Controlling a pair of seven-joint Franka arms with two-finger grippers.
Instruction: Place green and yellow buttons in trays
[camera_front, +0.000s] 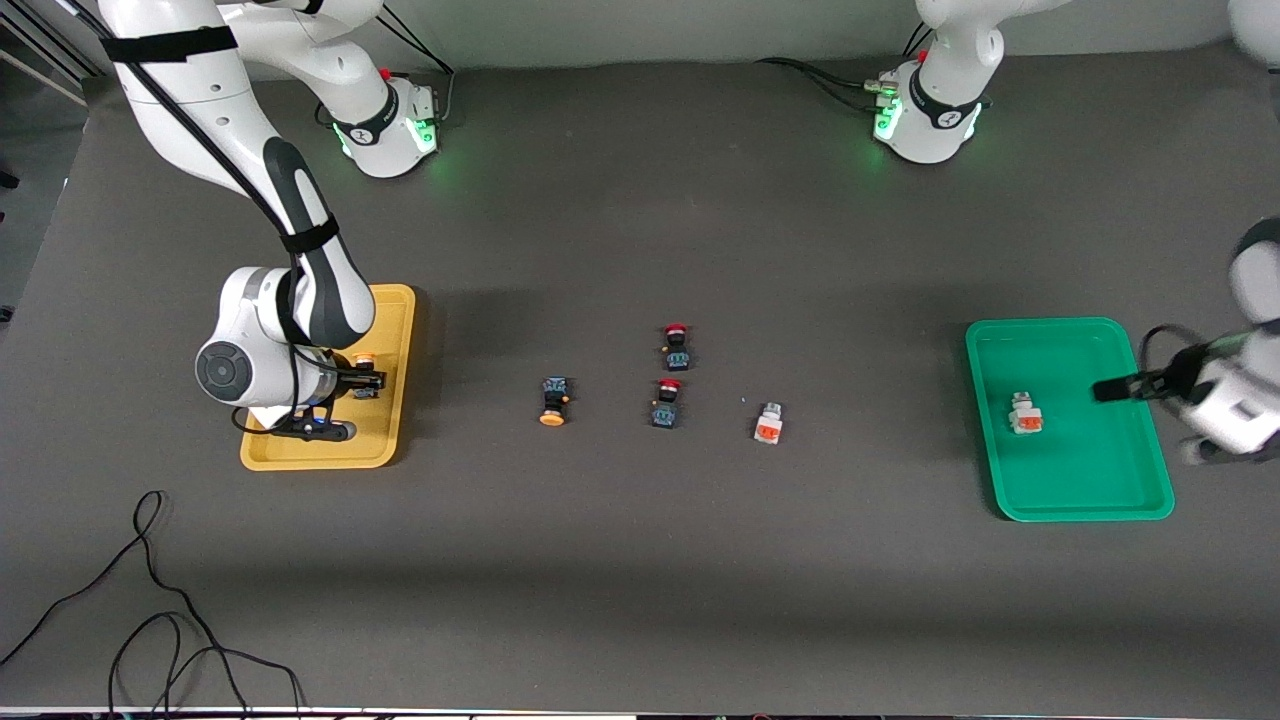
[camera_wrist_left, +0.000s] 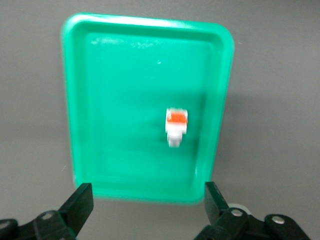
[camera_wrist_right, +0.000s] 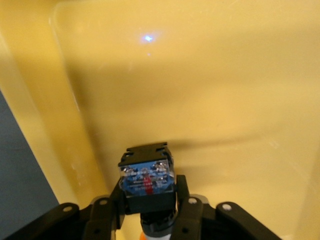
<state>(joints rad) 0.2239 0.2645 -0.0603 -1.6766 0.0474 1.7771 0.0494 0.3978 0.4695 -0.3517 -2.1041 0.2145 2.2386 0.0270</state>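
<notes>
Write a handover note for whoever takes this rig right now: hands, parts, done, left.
Right hand: opening to let go of a yellow-capped button, low over the yellow tray.
Left hand: open, holding nothing, over the green tray.
Done: one whitish-grey block lies in the green tray.
Left: finish releasing the button into the yellow tray. Then move the second yellow-capped button and the second whitish-grey block, both on the table mid-way between the trays.
Leave the two red-capped buttons where they lie, between those two parts.
</notes>
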